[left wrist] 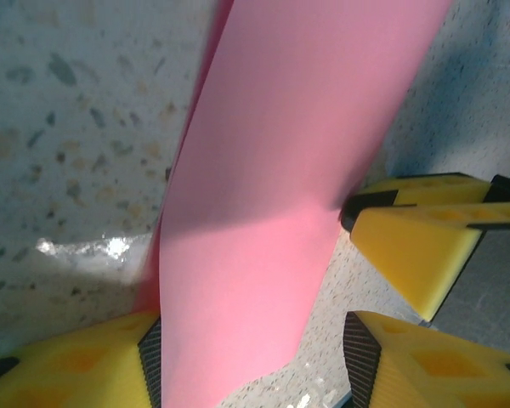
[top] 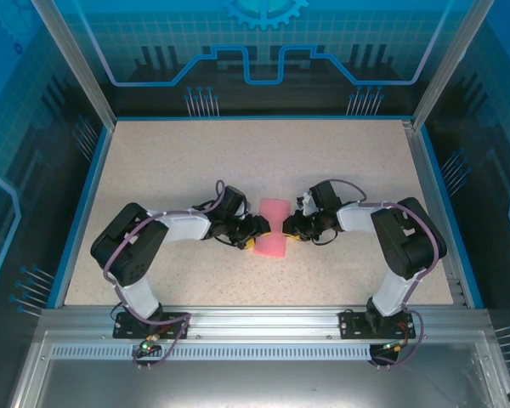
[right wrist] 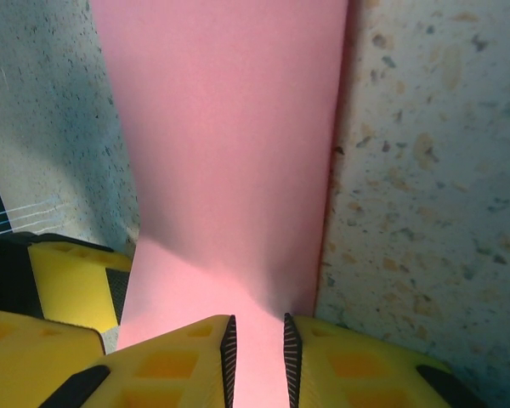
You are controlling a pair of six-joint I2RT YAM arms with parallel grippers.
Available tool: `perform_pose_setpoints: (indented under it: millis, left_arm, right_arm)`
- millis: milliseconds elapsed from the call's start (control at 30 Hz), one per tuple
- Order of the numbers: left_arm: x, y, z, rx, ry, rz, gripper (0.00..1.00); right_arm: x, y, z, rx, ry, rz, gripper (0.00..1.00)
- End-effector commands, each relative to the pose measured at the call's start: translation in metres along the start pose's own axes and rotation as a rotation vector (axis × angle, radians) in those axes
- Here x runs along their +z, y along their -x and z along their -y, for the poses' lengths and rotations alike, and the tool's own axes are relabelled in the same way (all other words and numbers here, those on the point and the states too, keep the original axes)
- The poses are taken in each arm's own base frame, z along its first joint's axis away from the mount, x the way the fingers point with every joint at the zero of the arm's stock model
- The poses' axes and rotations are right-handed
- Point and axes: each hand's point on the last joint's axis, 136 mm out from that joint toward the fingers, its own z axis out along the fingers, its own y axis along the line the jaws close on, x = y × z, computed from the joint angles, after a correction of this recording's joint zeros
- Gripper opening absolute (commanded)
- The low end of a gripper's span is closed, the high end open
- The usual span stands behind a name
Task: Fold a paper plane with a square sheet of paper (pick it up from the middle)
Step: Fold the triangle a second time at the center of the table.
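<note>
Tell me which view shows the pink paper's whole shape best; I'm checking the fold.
Top external: the whole paper shows, narrowed in the middle. The wrist views give close-ups of parts, its outline cut off.

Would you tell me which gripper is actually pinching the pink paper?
The right gripper: its jaws pinch the square sheet of paper, while those of the left gripper stand wide apart around it.
</note>
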Motion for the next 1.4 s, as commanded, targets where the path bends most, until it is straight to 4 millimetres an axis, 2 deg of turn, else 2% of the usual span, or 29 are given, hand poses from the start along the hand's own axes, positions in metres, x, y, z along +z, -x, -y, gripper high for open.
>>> perform_pose_setpoints:
  millis: [0, 200, 467, 767, 1033, 1200, 1367]
  left_arm:
    - [-0.002, 0.013, 0.012, 0.010, -0.032, 0.018, 0.58]
    - [-0.001, 0.021, 0.006, -0.011, -0.025, 0.030, 0.58]
    - [0.006, 0.028, 0.022, -0.003, -0.097, 0.004, 0.57]
    - [0.004, 0.033, 0.025, -0.004, -0.110, 0.012, 0.55]
    - [0.005, 0.040, 0.028, -0.005, -0.119, 0.011, 0.43]
    - [0.003, 0.044, 0.024, -0.016, -0.112, 0.012, 0.36]
    - [0.002, 0.045, 0.026, -0.016, -0.116, 0.005, 0.25]
  right_arm:
    - [0.002, -0.015, 0.031, 0.069, -0.093, -0.038, 0.25]
    - [0.001, -0.015, 0.030, 0.066, -0.087, -0.038, 0.25]
    - [0.002, -0.013, 0.026, 0.062, -0.073, -0.039, 0.25]
    - [0.001, -0.012, 0.023, 0.056, -0.067, -0.039, 0.25]
    - [-0.007, -0.005, 0.004, -0.003, 0.010, 0.005, 0.28]
    - [-0.026, -0.001, -0.013, -0.090, 0.024, 0.077, 0.31]
    - [-0.046, -0.009, -0.026, -0.247, -0.066, 0.157, 0.39]
